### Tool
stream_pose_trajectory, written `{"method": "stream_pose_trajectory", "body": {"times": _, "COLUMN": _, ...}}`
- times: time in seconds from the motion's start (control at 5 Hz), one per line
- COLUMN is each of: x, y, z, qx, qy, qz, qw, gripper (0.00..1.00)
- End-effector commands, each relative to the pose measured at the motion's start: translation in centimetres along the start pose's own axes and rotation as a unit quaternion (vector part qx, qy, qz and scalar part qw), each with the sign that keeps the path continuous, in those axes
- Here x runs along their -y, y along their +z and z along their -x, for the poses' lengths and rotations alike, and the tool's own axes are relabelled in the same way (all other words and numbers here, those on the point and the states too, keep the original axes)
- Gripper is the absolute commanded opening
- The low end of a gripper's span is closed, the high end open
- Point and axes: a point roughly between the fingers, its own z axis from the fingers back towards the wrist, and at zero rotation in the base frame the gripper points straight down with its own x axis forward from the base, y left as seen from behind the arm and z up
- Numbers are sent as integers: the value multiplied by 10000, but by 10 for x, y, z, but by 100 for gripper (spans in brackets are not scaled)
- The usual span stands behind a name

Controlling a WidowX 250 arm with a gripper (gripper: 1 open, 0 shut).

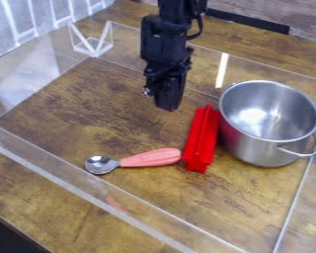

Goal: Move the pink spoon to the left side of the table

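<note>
1. Seeing the pink spoon (150,158) lying camera-side of the claw (147,95), on the table (68,111).
2. Not telling whether the claw is spread or closed.
3. Probably reaching next; best straddling the handle, avoiding the red block (201,139) beside it.

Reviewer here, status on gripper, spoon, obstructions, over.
Gripper up over table, jaw state unclear. Pink spoon lying ungripped near the front. Red block close against handle end.
</note>
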Motion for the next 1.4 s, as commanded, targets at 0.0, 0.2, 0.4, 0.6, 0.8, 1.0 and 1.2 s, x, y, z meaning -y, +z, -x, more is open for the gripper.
{"method": "stream_pose_trajectory", "body": {"times": 0.0, "x": 3, "y": 15, "z": 7, "qx": -29, "qy": 29, "qz": 400, "qw": 9992, "gripper": 100}}
{"method": "stream_pose_trajectory", "body": {"times": 0.2, "x": 9, "y": -10, "z": 15, "qx": -14, "qy": 278, "qz": 368, "qw": 9989, "gripper": 100}}
{"method": "stream_pose_trajectory", "body": {"times": 0.4, "x": 14, "y": -25, "z": 25, "qx": 14, "qy": 485, "qz": 362, "qw": 9982, "gripper": 100}}
{"method": "stream_pose_trajectory", "body": {"times": 0.6, "x": 14, "y": -24, "z": 31, "qx": 53, "qy": 729, "qz": 374, "qw": 9966, "gripper": 0}}
{"method": "stream_pose_trajectory", "body": {"times": 0.8, "x": 14, "y": -24, "z": 34, "qx": 41, "qy": 975, "qz": 368, "qw": 9945, "gripper": 0}}
{"method": "stream_pose_trajectory", "body": {"times": 1.0, "x": 16, "y": -23, "z": 36, "qx": 33, "qy": 701, "qz": 332, "qw": 9970, "gripper": 0}}
{"method": "stream_pose_trajectory", "body": {"times": 1.2, "x": 18, "y": -24, "z": 39, "qx": 21, "qy": 431, "qz": 293, "qw": 9986, "gripper": 0}}
